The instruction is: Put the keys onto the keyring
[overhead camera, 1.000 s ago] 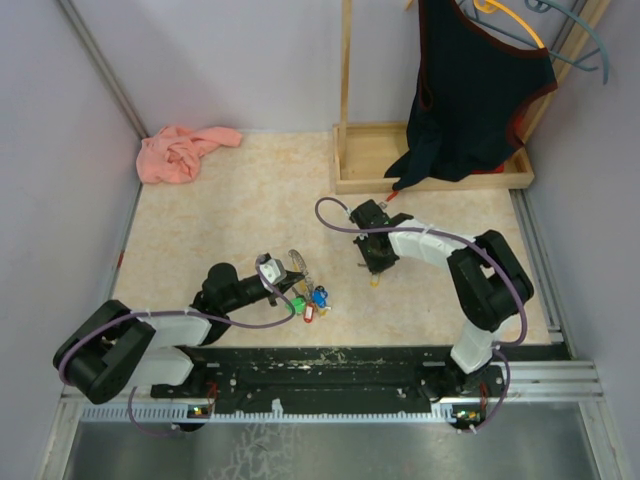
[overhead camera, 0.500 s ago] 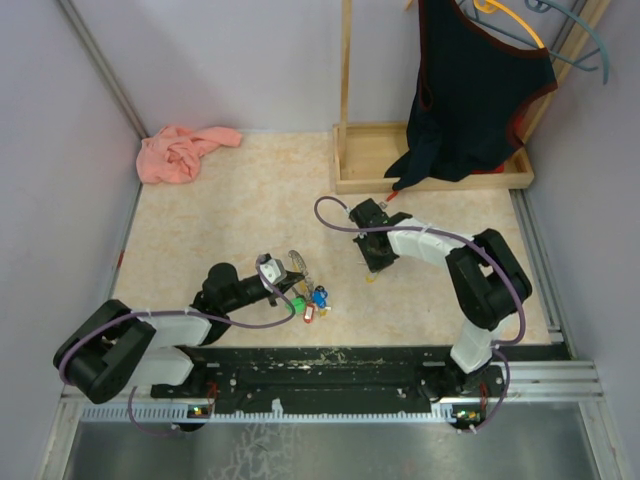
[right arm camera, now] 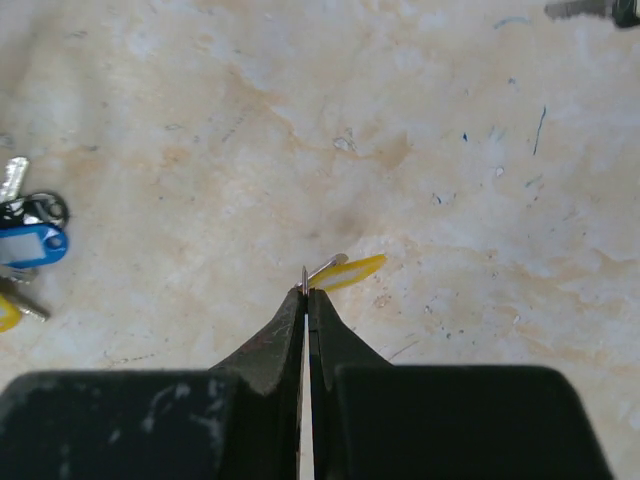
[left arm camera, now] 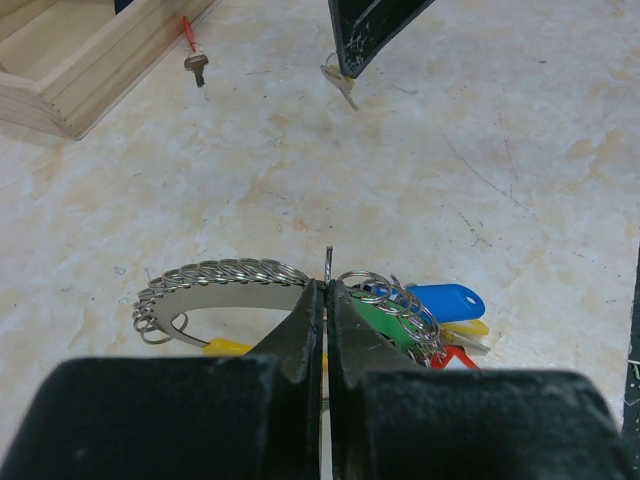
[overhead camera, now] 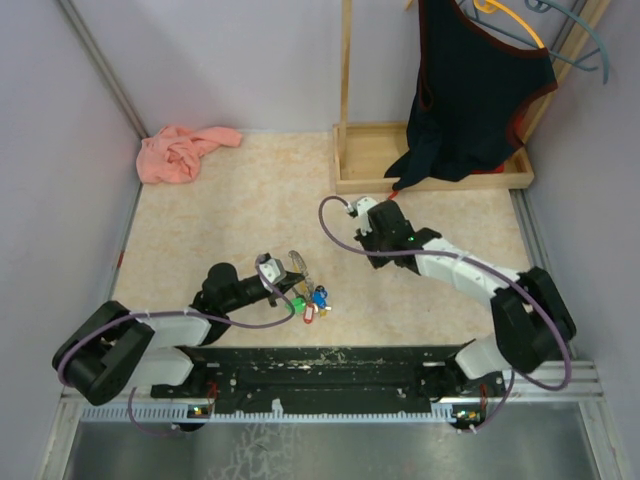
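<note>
Left arm (overhead camera: 165,325): white shell links, black rounded joints, left cable (overhead camera: 250,322) purple, looped alongside. Right arm (overhead camera: 460,268): same white-and-black build, right cable (overhead camera: 325,215) purple, small green light (overhead camera: 408,238) on black housing. Left pincer (left arm camera: 325,290), right pincer (right arm camera: 305,295): black, two flat tapered fingers, boxy bodies; right one scuffed white. Black base rail (overhead camera: 330,372) along near edge of bench (overhead camera: 250,200).

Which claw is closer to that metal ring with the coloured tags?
Left. The left gripper is clamped on the keyring itself; the right gripper is well apart from it, pinching a yellow key.
</note>
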Motion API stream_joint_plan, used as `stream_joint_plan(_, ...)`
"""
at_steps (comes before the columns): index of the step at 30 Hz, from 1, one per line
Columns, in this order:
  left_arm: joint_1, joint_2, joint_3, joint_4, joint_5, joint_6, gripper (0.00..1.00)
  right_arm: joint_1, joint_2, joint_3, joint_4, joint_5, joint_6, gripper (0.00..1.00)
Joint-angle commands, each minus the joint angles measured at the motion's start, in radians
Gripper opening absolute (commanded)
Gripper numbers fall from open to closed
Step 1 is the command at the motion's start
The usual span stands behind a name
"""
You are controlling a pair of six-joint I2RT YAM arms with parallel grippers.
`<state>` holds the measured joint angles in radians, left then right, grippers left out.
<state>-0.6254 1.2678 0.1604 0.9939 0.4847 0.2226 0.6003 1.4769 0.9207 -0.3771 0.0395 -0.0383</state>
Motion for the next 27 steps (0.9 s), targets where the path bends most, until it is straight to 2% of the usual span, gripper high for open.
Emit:
stream_joint_plan(1, 0.005, -0.041, 0.022, 0.003, 0.02, -0.036, 0.0, 0.012, -0.173, -0.123, 0.291, -0.148, -0.098, 0.0)
stream_joint_plan(7, 0.004, -0.069, 0.039, -0.023, 0.066, -0.047, 0.0, 0.012, -0.298, -0.283, 0.59, -0.351, -0.191, 0.0)
stream_joint_plan(13, 0.007, -0.074, 0.061, -0.059, 0.103, -0.025, 0.0, 0.012, -0.307, -0.375, 0.797, -0.533, -0.194, 0.0)
stream_joint_plan(20, 0.012, -0.08, 0.094, -0.136, 0.145, 0.036, 0.0, 0.012, -0.325, -0.363, 0.751, -0.685, -0.349, 0.0)
stream_joint_plan(23, 0.015, -0.066, 0.11, -0.151, 0.182, 0.074, 0.0, 0.013, -0.338, -0.391, 0.799, -0.76, -0.382, 0.0)
stream_joint_plan(27, 0.016, -0.066, 0.121, -0.177, 0.218, 0.129, 0.0, 0.037, -0.326, -0.404, 0.784, -0.791, -0.463, 0.0)
